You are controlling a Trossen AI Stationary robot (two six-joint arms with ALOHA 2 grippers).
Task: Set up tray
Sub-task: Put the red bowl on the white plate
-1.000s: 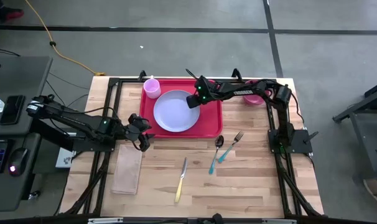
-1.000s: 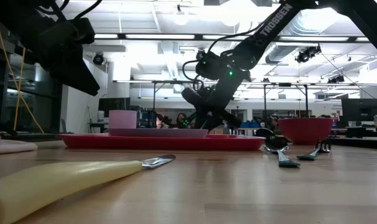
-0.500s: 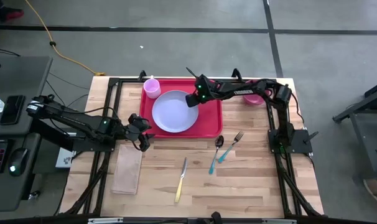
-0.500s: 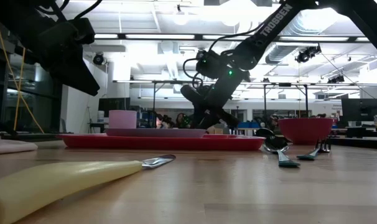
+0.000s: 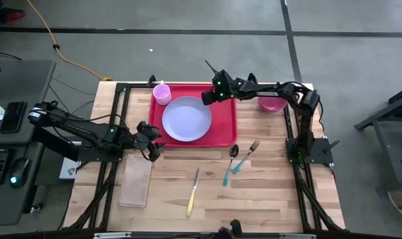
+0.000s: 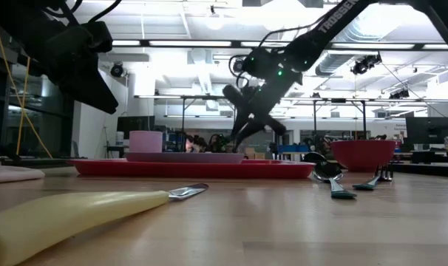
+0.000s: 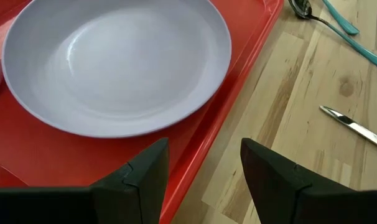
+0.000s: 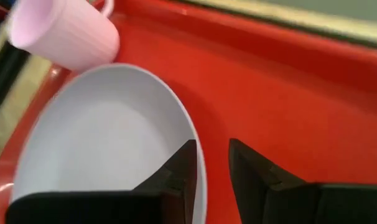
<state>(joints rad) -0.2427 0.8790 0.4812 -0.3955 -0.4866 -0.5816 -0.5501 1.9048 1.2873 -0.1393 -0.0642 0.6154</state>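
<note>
The red tray (image 5: 224, 129) lies at the far middle of the wooden table (image 5: 267, 192). On it sits a round lavender plate (image 5: 186, 119), and a pink cup (image 5: 162, 93) stands in the tray's far left corner, just beside the plate.

The right gripper (image 5: 208, 97) is above the far part of the tray, at the plate's far right edge. In the low view it hangs clear above the plate (image 6: 185, 157), not touching it. Its fingers (image 8: 176, 171) stand with a narrow gap between them and hold nothing; under them are the plate rim and the bare red tray floor.

The left gripper (image 5: 152, 151) waits over the table just off the tray's near left corner. Its fingers (image 7: 142, 174) are wide apart and empty, above the tray's near rim (image 7: 238, 65).

To the right of the tray, at the far right of the table, is a dark pink bowl (image 5: 272, 103). Near the tray's near right corner lie a spoon (image 5: 230, 162) and a fork (image 5: 246, 155), both with teal handles, close together. A knife (image 5: 193, 192) with a yellow handle lies nearer, at the middle. A tan folded cloth (image 5: 135, 180) lies at the near left, below the left gripper.
</note>
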